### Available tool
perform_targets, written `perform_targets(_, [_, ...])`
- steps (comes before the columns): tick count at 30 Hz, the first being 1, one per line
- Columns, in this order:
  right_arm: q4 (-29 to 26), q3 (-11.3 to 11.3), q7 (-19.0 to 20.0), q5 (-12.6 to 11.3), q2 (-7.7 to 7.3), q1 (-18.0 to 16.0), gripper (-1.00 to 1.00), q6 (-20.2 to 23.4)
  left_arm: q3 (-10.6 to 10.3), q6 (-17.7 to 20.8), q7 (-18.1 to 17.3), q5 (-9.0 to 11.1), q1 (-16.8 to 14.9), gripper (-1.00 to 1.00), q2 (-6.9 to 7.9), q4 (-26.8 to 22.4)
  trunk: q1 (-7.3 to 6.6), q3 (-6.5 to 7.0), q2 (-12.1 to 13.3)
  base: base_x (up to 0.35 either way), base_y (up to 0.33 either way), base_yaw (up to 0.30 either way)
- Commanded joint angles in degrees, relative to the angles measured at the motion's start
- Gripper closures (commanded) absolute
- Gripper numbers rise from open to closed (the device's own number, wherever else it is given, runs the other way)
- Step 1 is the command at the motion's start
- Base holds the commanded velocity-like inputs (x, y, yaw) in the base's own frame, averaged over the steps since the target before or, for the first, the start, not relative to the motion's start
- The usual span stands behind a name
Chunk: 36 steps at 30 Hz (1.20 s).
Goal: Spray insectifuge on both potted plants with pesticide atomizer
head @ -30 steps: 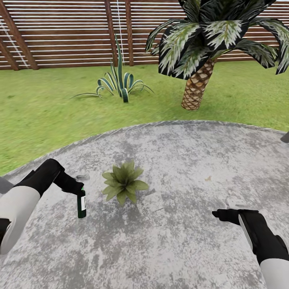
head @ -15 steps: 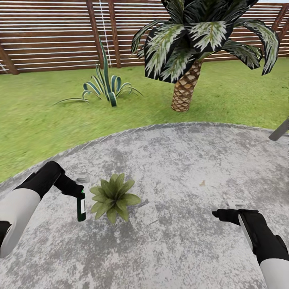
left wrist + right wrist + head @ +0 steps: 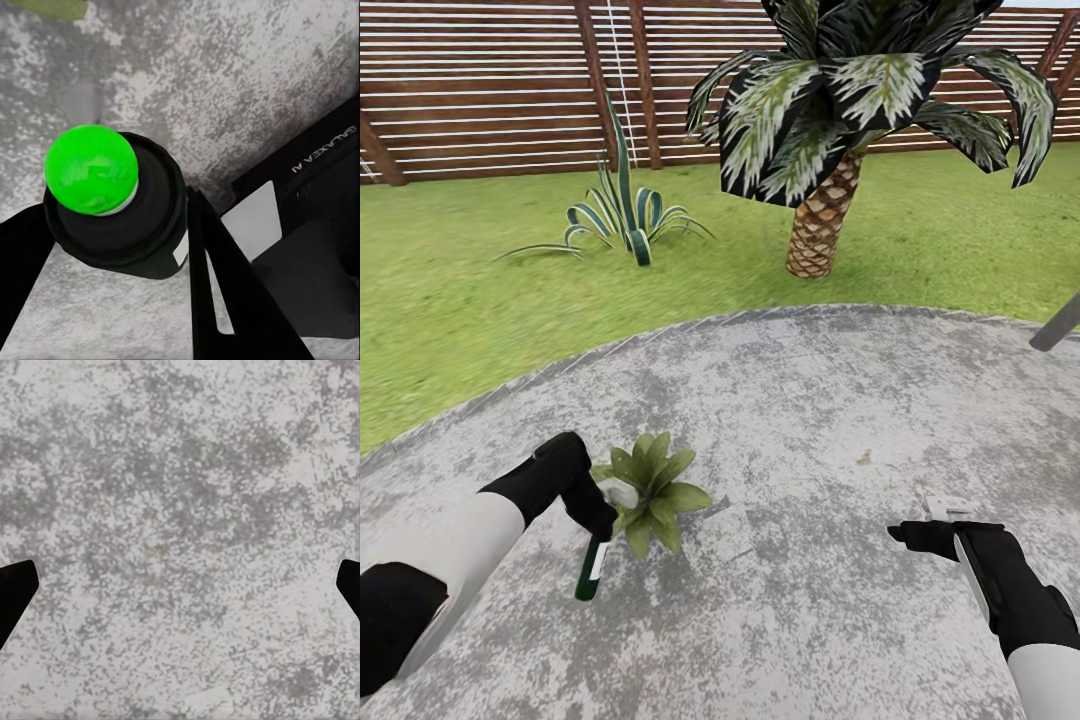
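The pesticide atomizer (image 3: 591, 571), a slim dark green bottle with a white label, hangs tilted from my left gripper (image 3: 598, 520), which is shut on its upper part. It is held just above the grey patio (image 3: 790, 400), right beside a potted plant (image 3: 652, 486), a low rosette of broad green leaves. In the left wrist view the atomizer's bright green cap (image 3: 91, 169) and dark body (image 3: 127, 225) sit between my black fingers (image 3: 221, 285). My right gripper (image 3: 908, 533) hovers open over bare paving at the right, its fingertips (image 3: 16, 589) far apart.
The garden lawn (image 3: 460, 300) rings the patio. A striped agave (image 3: 622, 215) and a scaly-trunked palm (image 3: 815, 225) stand on it before the brown slatted fence (image 3: 490, 90). A grey slanted bar (image 3: 1057, 325) enters at the right edge.
My left arm has swung right, up to the plant's leaves, and the bottle now leans with its lower end toward the left. Earlier the view shifted. The right arm is still.
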Motion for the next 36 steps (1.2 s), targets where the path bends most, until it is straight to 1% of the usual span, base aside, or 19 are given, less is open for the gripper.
perform_targets(1, [-0.1, -0.1, 0.5, 0.6, 0.01, 0.0, -1.00, 0.2, -0.2, 0.4, -0.6, -0.5, 0.0, 1.00, 0.05, -0.1, -0.01, -0.04, 0.0, 0.000, 0.000, 0.000])
perform_targets(9, [-0.1, -0.1, 0.5, 0.6, 0.01, 0.0, -1.00, 0.2, -0.1, 0.4, -0.6, -0.5, 0.0, 1.00, 0.05, -0.2, -0.01, -0.04, 0.0, 0.010, 0.011, 0.000])
perform_targets(17, [-0.1, -0.1, 0.5, 0.6, 0.03, 0.0, -1.00, 0.2, -0.2, 0.4, -0.7, -0.5, 0.0, 1.00, 0.06, -0.3, -0.01, -0.04, 0.0, 0.019, 0.254, 0.000])
perform_targets(21, [-0.1, -0.1, 0.5, 0.7, 0.01, 0.0, -1.00, 0.2, -0.2, 0.4, -0.7, -0.5, 0.0, 1.00, 0.07, -0.3, -0.01, -0.04, 0.0, 0.000, 0.118, -0.004])
perform_targets(27, [-0.1, -0.1, 0.5, 0.7, 0.00, 0.0, -1.00, 0.2, 0.0, 0.4, -0.7, -0.5, 0.0, 1.00, 0.13, -0.3, -0.01, -0.04, 0.0, 0.000, 0.020, -0.187])
perform_targets(30, [-0.1, -0.1, 0.5, 0.7, 0.00, 0.0, -1.00, 0.2, 0.0, 0.4, -0.7, -0.5, 0.0, 1.00, 0.13, -0.3, -0.01, -0.04, 0.0, 0.000, 0.193, -0.177])
perform_targets(34, [-0.1, -0.1, 0.5, 0.7, 0.00, 0.0, -1.00, 0.2, -0.1, 0.4, -0.7, -0.5, 0.0, 1.00, 0.09, -0.3, -0.01, -0.04, 0.0, 0.000, 0.270, -0.030])
perform_targets(36, [-0.1, -0.1, 0.5, 0.7, 0.00, 0.0, -1.00, 0.2, -0.2, 0.4, -0.6, -0.5, 0.0, 1.00, 0.11, -0.3, -0.01, -0.04, 0.0, 0.000, 0.090, -0.004])
